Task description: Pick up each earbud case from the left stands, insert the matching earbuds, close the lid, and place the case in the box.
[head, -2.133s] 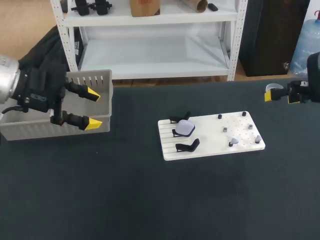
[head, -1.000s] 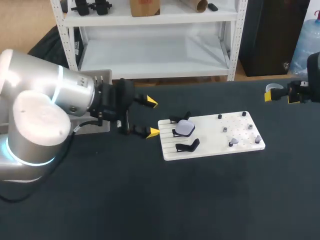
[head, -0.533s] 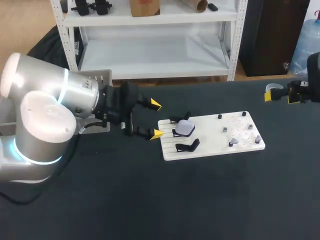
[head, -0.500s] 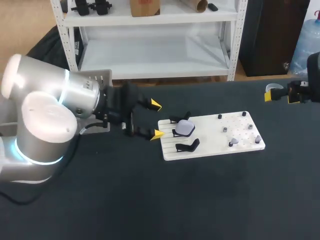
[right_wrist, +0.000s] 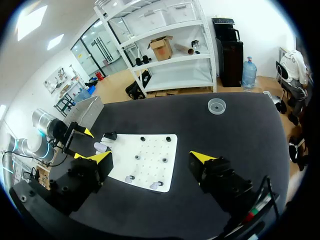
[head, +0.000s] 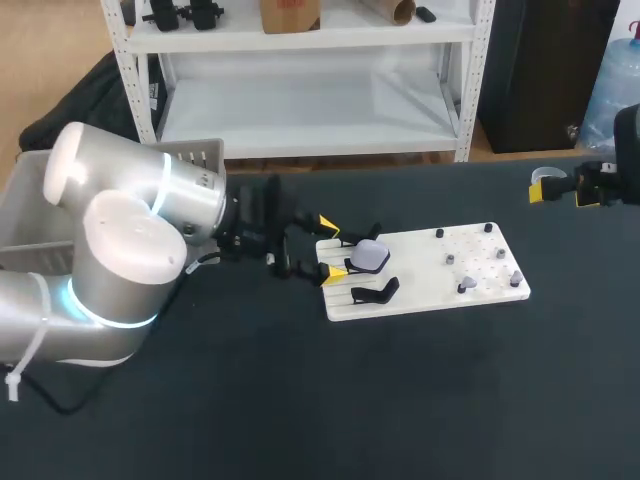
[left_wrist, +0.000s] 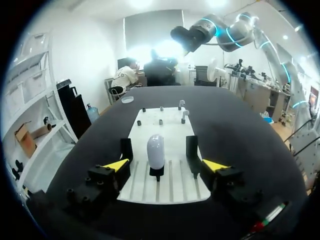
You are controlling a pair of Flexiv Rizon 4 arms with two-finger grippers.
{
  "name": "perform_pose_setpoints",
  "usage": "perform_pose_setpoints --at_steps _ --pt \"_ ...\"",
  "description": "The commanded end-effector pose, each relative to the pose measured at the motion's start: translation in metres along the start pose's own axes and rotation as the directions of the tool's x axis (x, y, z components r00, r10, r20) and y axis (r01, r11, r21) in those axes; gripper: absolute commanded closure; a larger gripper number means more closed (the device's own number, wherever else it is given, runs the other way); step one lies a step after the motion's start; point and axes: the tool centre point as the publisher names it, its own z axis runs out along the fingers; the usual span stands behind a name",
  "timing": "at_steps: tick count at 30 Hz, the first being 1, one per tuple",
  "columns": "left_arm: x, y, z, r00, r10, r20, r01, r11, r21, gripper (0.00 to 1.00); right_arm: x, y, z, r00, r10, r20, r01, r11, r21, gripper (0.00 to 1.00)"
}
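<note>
My left gripper [head: 331,247] is at the left edge of the white board [head: 420,290], its fingers wide apart and touching nothing. Just ahead of them the earbud case [head: 370,256] sits on the board, not touched. The left wrist view shows what the head view does not: the case stands upright on the middle stand, with empty stands [left_wrist: 192,151] at both sides. The grey box [head: 195,158] is at the surface's far left. My right gripper [head: 560,195] hangs at the surface's right edge, fingers wide apart, empty.

Box [head: 195,155] mostly hidden behind left arm [head: 130,250]. Right arm [head: 628,150] cut off by edge. Earbuds [left_wrist: 183,112] beyond left gripper [left_wrist: 165,165] small but visible.
</note>
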Motion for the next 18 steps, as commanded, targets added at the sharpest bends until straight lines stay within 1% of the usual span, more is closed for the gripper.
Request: perform_pose_setpoints --at_steps 1,2,5,7,11,14,18 --pt "-0.001 0.008 0.012 1.0 -0.002 0.0 0.002 1.0 0.006 0.2 0.0 0.0 0.0 1.0 0.0 0.0 0.0 1.0 0.0 0.0" --pt "-0.001 0.008 0.014 1.0 -0.002 -0.001 0.002 1.0 0.006 0.23 0.0 0.0 0.0 1.0 0.0 0.0 0.0 1.0 0.0 0.0" --pt "-0.001 0.012 0.021 1.0 -0.003 0.0 0.003 1.0 0.01 0.24 0.0 0.0 0.0 1.0 0.0 0.0 0.0 1.0 0.0 0.0" --pt "-0.001 0.014 0.024 1.0 -0.007 -0.001 0.007 1.0 0.015 0.28 0.0 0.0 0.0 1.0 0.0 0.0 0.0 1.0 0.0 0.0" --pt "0.0 0.017 0.028 1.0 -0.024 0.021 0.023 0.999 0.032 0.27 0.0 0.0 0.0 1.0 0.0 0.0 0.0 1.0 0.0 0.0" --pt "-0.001 0.016 0.03 0.999 -0.023 0.022 0.022 0.999 0.035 0.3 0.0 0.0 0.0 1.0 0.0 0.0 0.0 1.0 0.0 0.0" --pt "0.001 0.016 0.035 0.999 -0.032 0.025 0.031 0.998 0.045 0.31 0.0 0.0 0.0 1.0 0.0 0.0 0.0 1.0 0.0 0.0"
